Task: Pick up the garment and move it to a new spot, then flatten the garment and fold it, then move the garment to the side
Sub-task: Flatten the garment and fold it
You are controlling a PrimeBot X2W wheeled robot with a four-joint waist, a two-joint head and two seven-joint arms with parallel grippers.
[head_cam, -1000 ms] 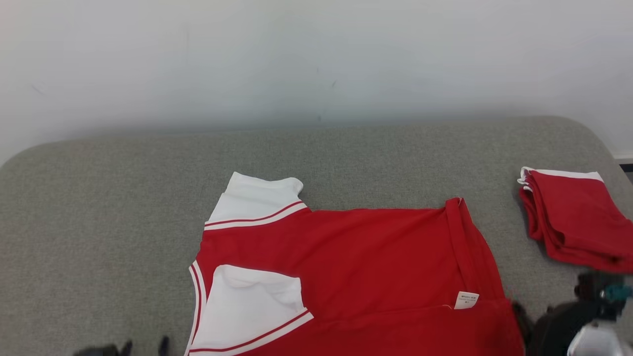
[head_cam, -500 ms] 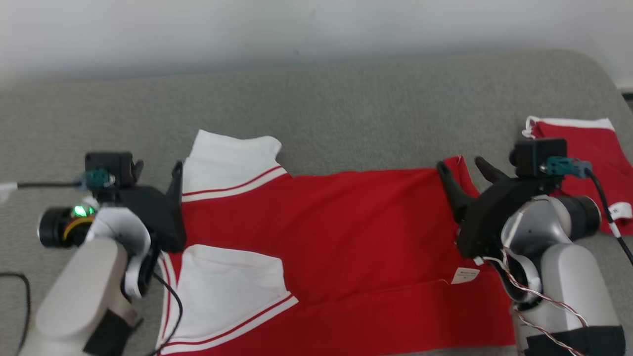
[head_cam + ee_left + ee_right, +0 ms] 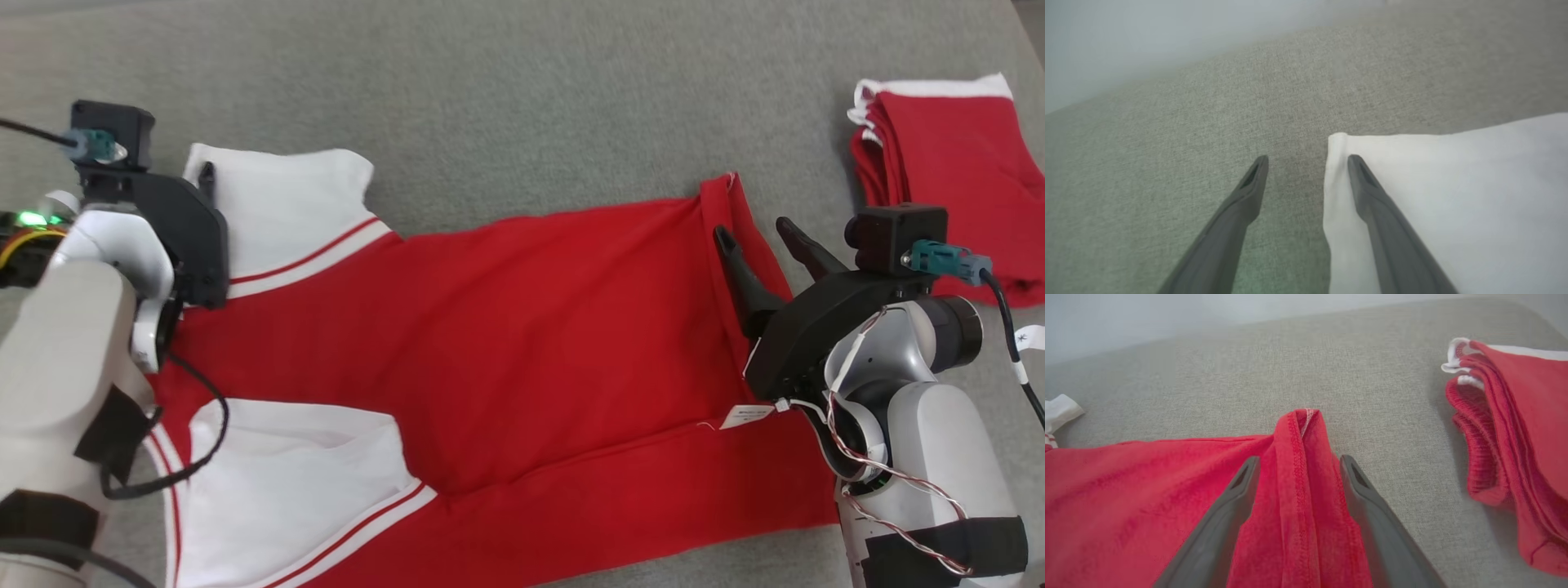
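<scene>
The garment (image 3: 531,327) is a red shirt with white sleeves, spread flat on the grey padded surface (image 3: 506,98). My left gripper (image 3: 186,173) hovers open at the outer corner of the far white sleeve (image 3: 286,204). In the left wrist view that gripper (image 3: 1308,161) straddles the sleeve's edge (image 3: 1453,196), one finger over white cloth and the other over grey. My right gripper (image 3: 755,233) stands open over the folded red hem (image 3: 727,204) at the shirt's far right corner. In the right wrist view that hem ridge (image 3: 1300,465) lies between the fingers of the gripper (image 3: 1299,460).
A stack of folded red garments with white trim (image 3: 939,139) lies at the far right, also in the right wrist view (image 3: 1515,428). A white label (image 3: 747,415) sticks out of the shirt near my right arm. Bare grey padding stretches behind the shirt.
The head camera has tilted down, shifting the whole picture. Both arms have come into view and reached the shirt's far edge, left at the sleeve, right at the hem. Both grippers stay open.
</scene>
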